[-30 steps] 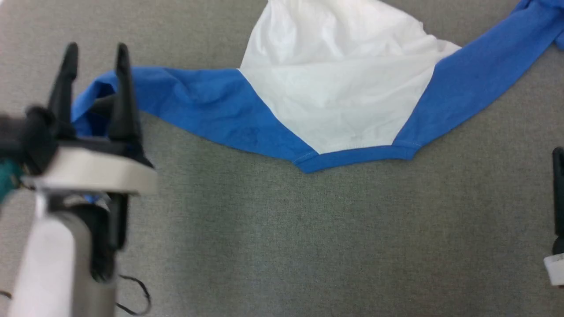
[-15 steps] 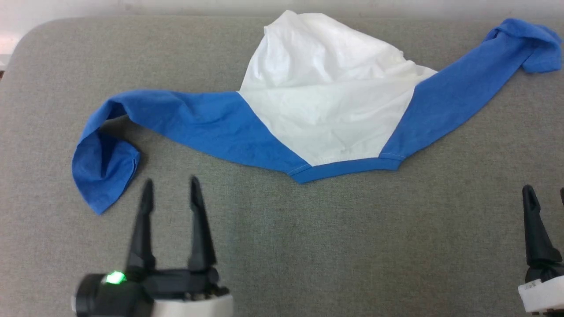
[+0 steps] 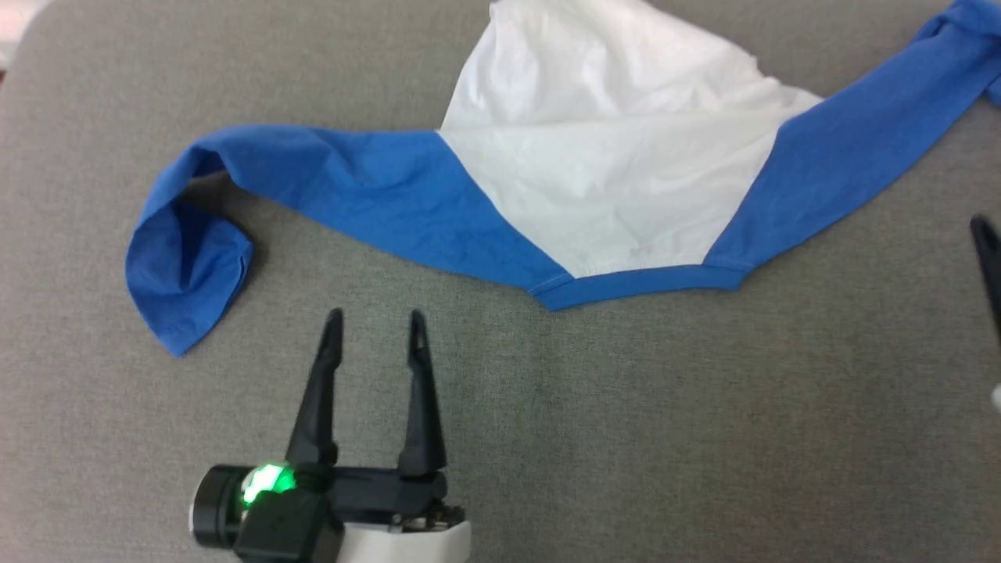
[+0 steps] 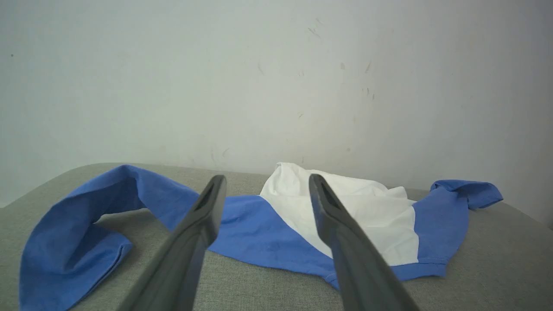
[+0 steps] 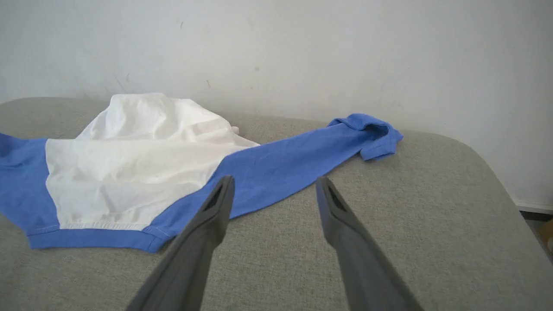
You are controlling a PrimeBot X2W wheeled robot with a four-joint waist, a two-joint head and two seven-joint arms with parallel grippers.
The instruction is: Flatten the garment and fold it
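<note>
The garment (image 3: 610, 172) lies crumpled across the far half of the grey table, its white body bunched in the middle and the blue neckband (image 3: 633, 281) facing me. Its left sleeve (image 3: 188, 270) curls back on itself at the left. The right sleeve (image 3: 860, 148) stretches off to the upper right. My left gripper (image 3: 375, 320) is open over bare table, a little nearer than the neckband and right of the curled sleeve. In the left wrist view my left gripper (image 4: 265, 183) points at the garment (image 4: 371, 216). My right gripper (image 5: 275, 181) is open and empty, just short of the right sleeve (image 5: 302, 155). One finger (image 3: 987, 250) shows at the right edge.
The grey cloth-covered table (image 3: 626, 438) has rounded corners, with a broad bare stretch on my side of the garment. A pale wall (image 4: 276, 77) stands right behind its far edge. The table's right edge (image 5: 505, 194) drops to the floor.
My left gripper has drawn back from the left sleeve's end to the near side and drifted right, still open. The sleeve end lies curled on the table. The head view itself has shifted.
</note>
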